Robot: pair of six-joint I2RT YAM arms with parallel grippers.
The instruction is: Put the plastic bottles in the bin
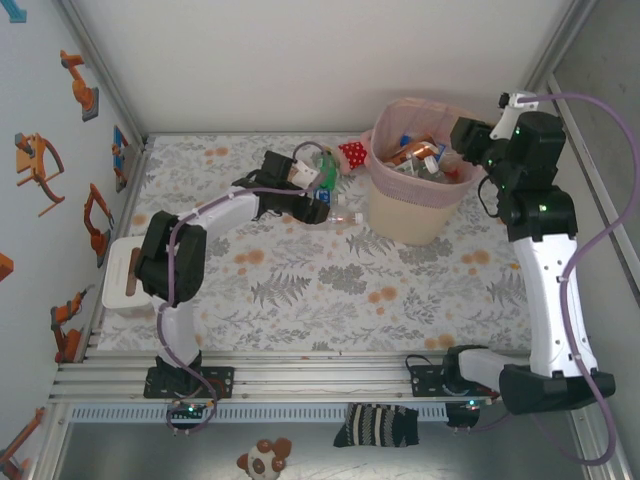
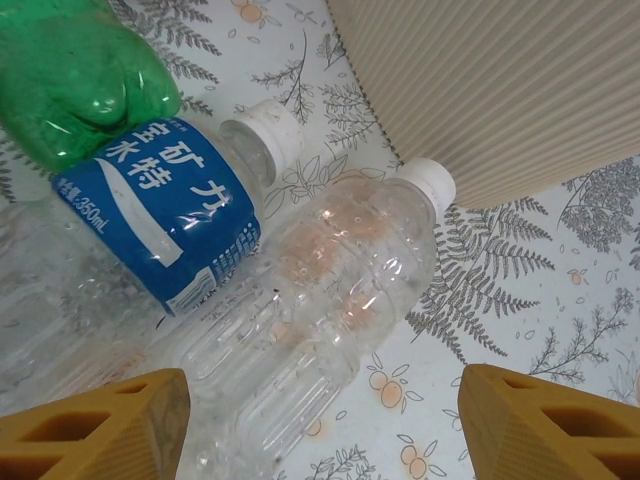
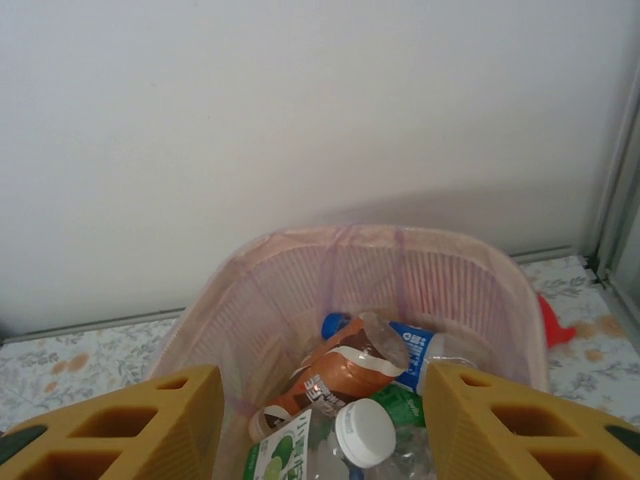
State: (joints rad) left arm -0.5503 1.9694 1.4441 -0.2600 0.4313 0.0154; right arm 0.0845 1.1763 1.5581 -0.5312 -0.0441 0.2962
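Plastic bottles (image 1: 338, 217): a heap already inside the bin (image 1: 405, 225) toward the far right of the bench (image 1: 300, 290), three more lying on their sides on the bench just left of it. Of those three, a clear bottle (image 2: 330, 290) with a white cap nearest the bin, cap close to the ribbed wall. Lying against its left side, a blue-labelled bottle (image 2: 170, 220), also white-capped, and beyond that a green bottle (image 2: 80, 90). Left fingers (image 2: 100, 430) spread wide, one on each side of the clear bottle's lower body, gripping nothing. Right fingers (image 3: 130, 430) parted as well, hanging above the bin's opening with nothing between them. Below them, a brown bottle (image 3: 340, 375) and a blue-capped bottle (image 3: 335, 325) among the others. Clear bottle apparently empty, so probably very light, thin-walled, apt to buckle under a hard squeeze and to roll or skid on the smooth patterned cover. Round and glossy, hence likely slippery in a loose pinch. Best taken across the grooved middle of the body, stiffer there and offering some bite, rather than at the tapering shoulder or the cap. Worth minding the blue-labelled neighbour pressed alongside, easily nudged away or pinched together with it.
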